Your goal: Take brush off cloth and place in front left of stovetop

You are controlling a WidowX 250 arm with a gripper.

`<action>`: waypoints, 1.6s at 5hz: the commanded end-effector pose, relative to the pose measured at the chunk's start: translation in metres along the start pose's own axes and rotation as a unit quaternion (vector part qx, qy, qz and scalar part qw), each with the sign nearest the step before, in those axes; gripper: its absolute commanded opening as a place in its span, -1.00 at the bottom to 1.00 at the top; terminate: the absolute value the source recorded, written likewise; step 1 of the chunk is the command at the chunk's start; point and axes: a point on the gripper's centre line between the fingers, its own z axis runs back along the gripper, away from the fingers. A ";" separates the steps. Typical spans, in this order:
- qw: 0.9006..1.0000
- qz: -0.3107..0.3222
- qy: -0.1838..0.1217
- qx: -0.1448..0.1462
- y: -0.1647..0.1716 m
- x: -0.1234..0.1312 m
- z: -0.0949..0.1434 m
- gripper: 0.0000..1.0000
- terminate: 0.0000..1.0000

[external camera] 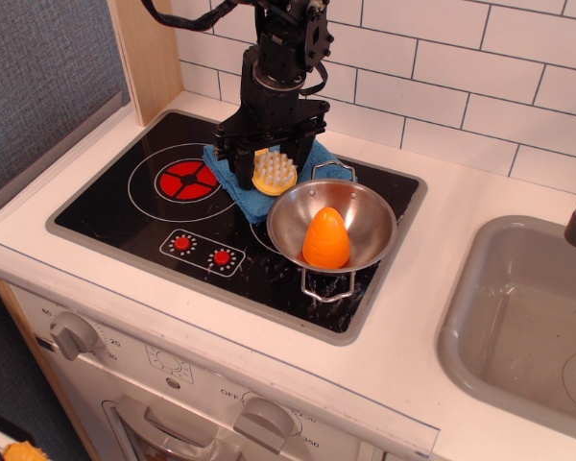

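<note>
The yellow brush [275,176] lies bristles-up on the folded blue cloth [232,179], at the back middle of the black stovetop [125,216]. My gripper [270,165] is down on the cloth with its black fingers [244,169] standing on either side of the brush, drawn in against it. The brush handle is hidden under the gripper. The brush still rests on the cloth. The red burner ring [189,179] is left of the cloth, and the two red dial marks [203,250] are at the front.
A steel bowl [363,213] holding an orange egg-shaped toy [326,238] sits right against the cloth's front right corner. A grey sink [518,317] is at the right. A wooden post [149,53] and the tiled wall stand behind.
</note>
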 end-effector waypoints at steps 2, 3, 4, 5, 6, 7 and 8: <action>0.999 0.004 -0.019 -0.029 0.003 0.007 0.026 -1.00 -1.00; 0.998 0.006 -0.032 -0.044 0.003 0.011 0.042 -1.00 -1.00; 0.997 0.002 -0.045 -0.056 0.005 0.013 0.061 -1.00 -1.00; 0.996 0.018 -0.057 -0.061 0.024 0.012 0.084 -1.00 -1.00; 0.995 0.045 -0.068 -0.053 0.054 0.007 0.104 -1.00 -1.00; 0.994 0.076 -0.067 -0.043 0.087 -0.005 0.112 -1.00 -1.00; 0.993 0.098 -0.059 -0.027 0.110 -0.009 0.096 -1.00 -1.00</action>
